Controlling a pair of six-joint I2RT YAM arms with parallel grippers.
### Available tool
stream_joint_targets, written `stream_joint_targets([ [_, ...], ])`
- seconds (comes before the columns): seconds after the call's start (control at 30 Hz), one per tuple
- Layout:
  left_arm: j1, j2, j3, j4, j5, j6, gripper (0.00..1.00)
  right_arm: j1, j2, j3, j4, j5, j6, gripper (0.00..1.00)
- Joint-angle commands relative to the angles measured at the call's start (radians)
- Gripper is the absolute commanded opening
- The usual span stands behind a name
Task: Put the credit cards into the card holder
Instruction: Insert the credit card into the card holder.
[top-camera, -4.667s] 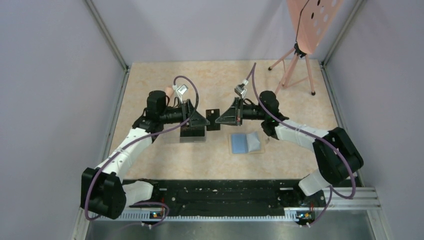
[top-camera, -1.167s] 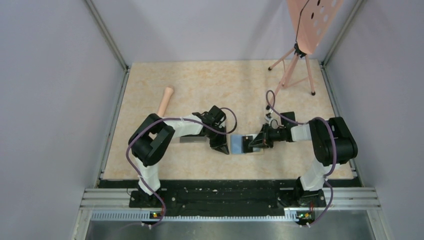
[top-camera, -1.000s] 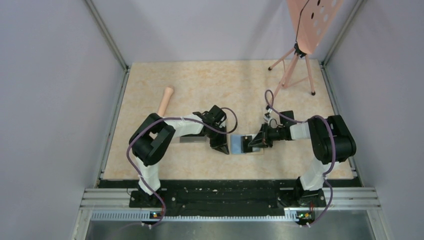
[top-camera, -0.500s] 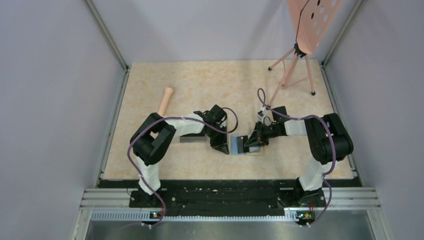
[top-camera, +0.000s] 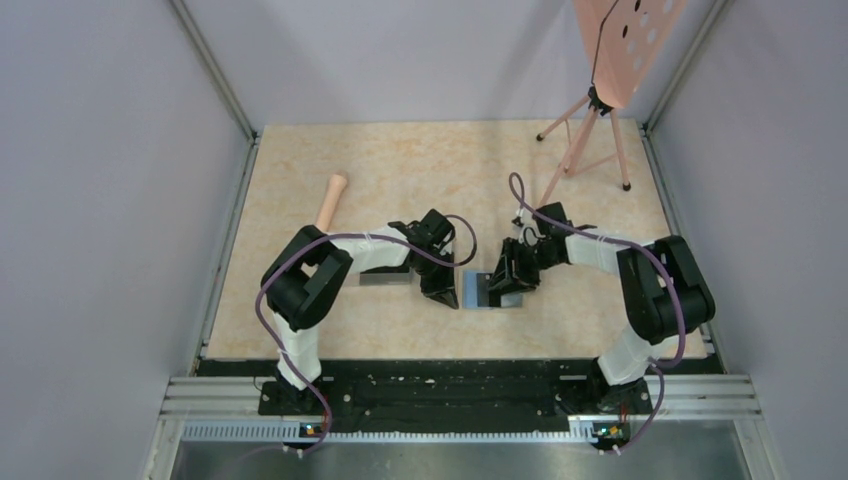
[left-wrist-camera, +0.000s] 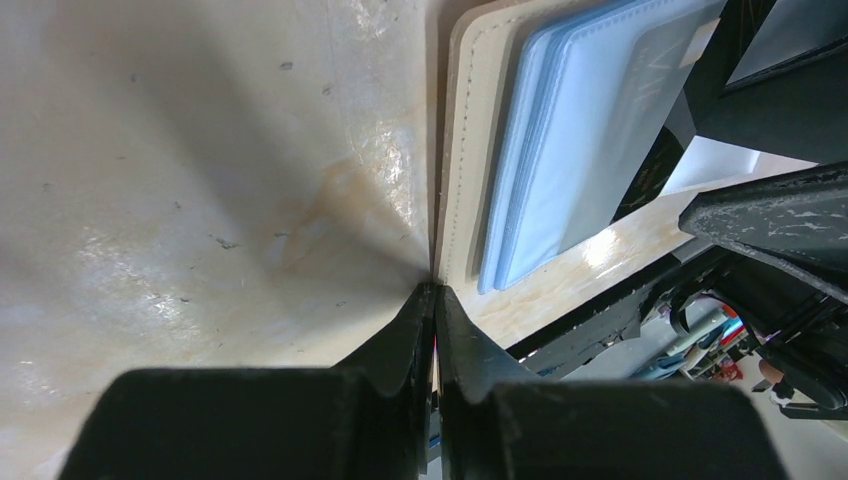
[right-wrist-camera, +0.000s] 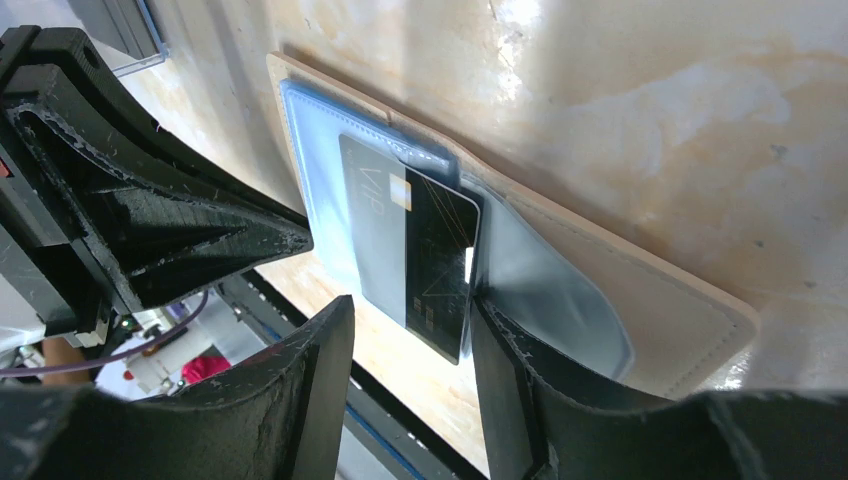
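Marbled tabletop (top-camera: 400, 160): credit card (right-wrist-camera: 420, 250) half inside card holder (right-wrist-camera: 650, 290); right hand (right-wrist-camera: 412, 318) wide, newly steeper; left hand (left-wrist-camera: 435, 292) pinched.

Left arm (top-camera: 300, 288) and right arm (top-camera: 664, 290): black joints, white links, purple cables (top-camera: 261, 296). Fingers (right-wrist-camera: 300, 400) black, rough-surfaced, tapered.

one black credit card (right-wrist-camera: 420, 255), one tan card holder (right-wrist-camera: 650, 295), one clear box (top-camera: 384, 282), one wooden stick (top-camera: 330, 200), one tripod stand (top-camera: 590, 135).

Overhead; wrist close-ups on card holder (right-wrist-camera: 670, 300)
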Motion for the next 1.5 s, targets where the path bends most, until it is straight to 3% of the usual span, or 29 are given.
stream_joint_targets([
  [0.0, -0.009, 0.056, -0.004, -0.020, -0.109, 0.034, 0.09, 0.032, -0.018, 0.043, -0.054, 0.098, -0.036, 0.48],
  [0.3, -0.011, 0.058, 0.000, -0.017, -0.103, 0.037, 0.09, 0.083, 0.029, 0.072, -0.010, 0.036, -0.015, 0.45],
  [0.63, -0.018, 0.053, 0.015, -0.038, -0.120, 0.044, 0.10, 0.146, 0.053, 0.115, 0.028, -0.008, 0.047, 0.27],
  [0.77, -0.018, 0.023, 0.018, -0.058, -0.150, 0.045, 0.15, 0.147, 0.038, 0.120, -0.013, 0.025, 0.024, 0.28],
  [0.97, -0.018, -0.075, 0.042, -0.129, -0.254, 0.055, 0.31, 0.146, -0.014, 0.122, -0.064, 0.060, 0.003, 0.37],
  [1.17, -0.017, -0.123, 0.075, -0.173, -0.291, 0.050, 0.41, 0.146, -0.034, 0.117, -0.038, 0.013, 0.014, 0.37],
  [1.47, 0.003, -0.112, 0.071, -0.025, -0.120, 0.014, 0.50, 0.147, -0.066, 0.132, -0.081, 0.098, -0.008, 0.37],
])
